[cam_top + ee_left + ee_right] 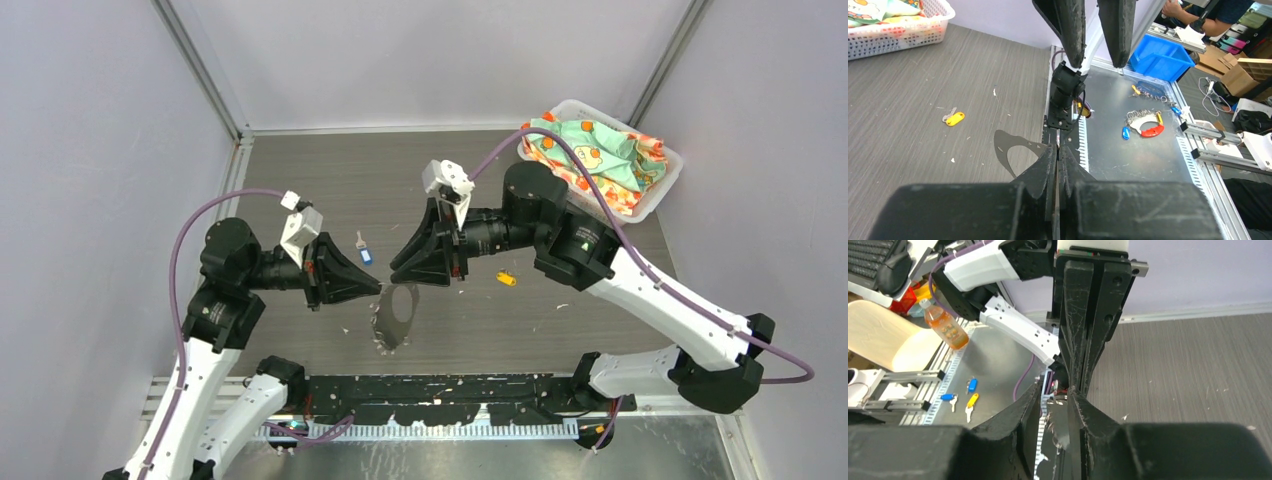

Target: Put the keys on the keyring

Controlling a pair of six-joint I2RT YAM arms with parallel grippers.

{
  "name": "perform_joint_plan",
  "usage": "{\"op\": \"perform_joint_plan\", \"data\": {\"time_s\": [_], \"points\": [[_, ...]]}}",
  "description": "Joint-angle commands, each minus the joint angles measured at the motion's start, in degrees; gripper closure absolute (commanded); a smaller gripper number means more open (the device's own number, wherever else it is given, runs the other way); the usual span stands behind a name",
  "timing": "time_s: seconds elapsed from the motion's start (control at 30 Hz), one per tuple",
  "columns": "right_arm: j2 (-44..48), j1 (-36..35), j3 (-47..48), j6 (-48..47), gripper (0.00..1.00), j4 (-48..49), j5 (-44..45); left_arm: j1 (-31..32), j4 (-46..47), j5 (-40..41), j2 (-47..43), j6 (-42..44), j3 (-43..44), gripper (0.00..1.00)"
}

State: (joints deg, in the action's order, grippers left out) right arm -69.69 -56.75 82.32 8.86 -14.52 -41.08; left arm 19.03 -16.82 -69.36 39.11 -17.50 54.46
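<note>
Pinching keyring (395,318) over dark wood-grain table (320,170), left gripper (378,289) clamped; right gripper (405,280) slightly parted; grey walls (420,60)

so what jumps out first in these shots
The two grippers meet tip to tip mid-table: the left gripper is shut on the edge of the grey keyring, and the right gripper faces it with jaws apart. Both keys lie loose on the table, the blue key just beyond the left gripper and the yellow key beside the right arm. A basket of bright cloth sits far right.
</note>
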Motion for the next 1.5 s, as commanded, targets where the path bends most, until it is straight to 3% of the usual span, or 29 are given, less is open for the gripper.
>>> {"op": "perform_joint_plan", "data": {"time_s": [0.0,0.3,1.17,1.33,1.47], "points": [[-3.58,0.3,5.9,-5.73,0.68,-15.94,-2.3,0.13,0.21,-1.51,0.09,0.97,2.21,0.99],[-9.05,0.02,13.35,-10.51,0.67,-26.33,0.6,0.7,0.25,-0.77,0.52,1.8,2.49,0.99],[-12.51,-4.21,17.84,-18.79,0.8,-30.83,7.12,2.51,-3.97,-0.03,2.59,4.53,4.26,0.99],[-12.52,-5.15,17.82,-20.27,0.87,-30.88,8.9,2.9,-3.98,-0.38,2.69,4.17,4.54,0.99],[-11.66,-5.56,16.64,-19.74,0.99,-27.74,8.34,3.27,-4.0,-0.25,2.63,4.05,4.52,0.99]]}}
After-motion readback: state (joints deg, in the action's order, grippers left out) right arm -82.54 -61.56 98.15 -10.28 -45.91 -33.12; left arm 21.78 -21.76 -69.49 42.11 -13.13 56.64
